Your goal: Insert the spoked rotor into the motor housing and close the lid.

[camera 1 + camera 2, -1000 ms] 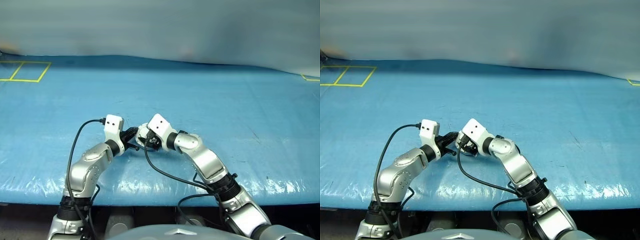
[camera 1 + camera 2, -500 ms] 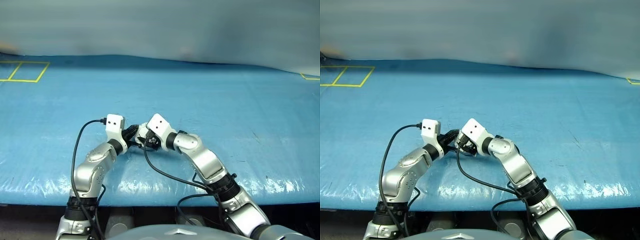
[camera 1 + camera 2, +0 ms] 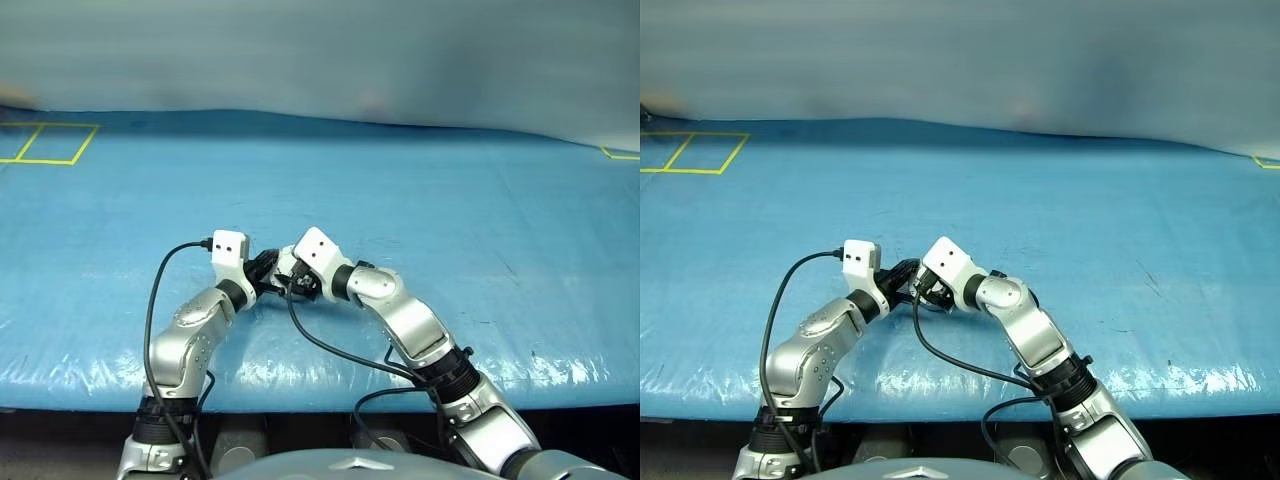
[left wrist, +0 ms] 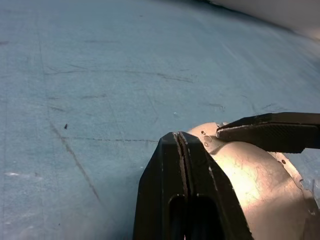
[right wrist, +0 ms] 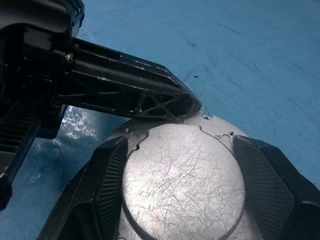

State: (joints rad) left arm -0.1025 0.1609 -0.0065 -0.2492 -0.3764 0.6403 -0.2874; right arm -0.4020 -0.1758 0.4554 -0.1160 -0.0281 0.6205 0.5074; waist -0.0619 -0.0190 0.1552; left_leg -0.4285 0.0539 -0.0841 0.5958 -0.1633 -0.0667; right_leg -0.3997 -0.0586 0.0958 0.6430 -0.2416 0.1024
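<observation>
Lid (image 5: 182, 180) — a round grey disc, plain scratched face toward the right wrist camera — sat between the two black fingers of the right gripper (image 5: 180, 175), one finger (image 5: 107, 180) on each side of its rim, jaws spread wide around it. Small holes showed along the rim near the far edge. Whether the disc carried anything under it could not be told from that smooth face.

Left gripper (image 4: 182, 150) had its fingers pressed together, nothing between them, and its tip was at the disc's far rim — touching or just short of touching, hard to say. In the left wrist view the disc lay just beyond the closed fingers, with one right-gripper finger lying across its top edge.

From the head views both grippers met just above the blue mat (image 3: 450, 200), near the front edge, the left gripper coming in from the left and the right one from the right, with the disc hidden mostly between them. Black cables (image 3: 320, 345) looped off both wrists.

Around them the mat was scuffed with dark marks. Yellow tape squares (image 3: 45, 143) sat at the far left corner, well apart from the grippers, and a short yellow tape mark (image 3: 620, 154) at the far right edge. A pale wall (image 3: 320, 50) rose behind the mat.
</observation>
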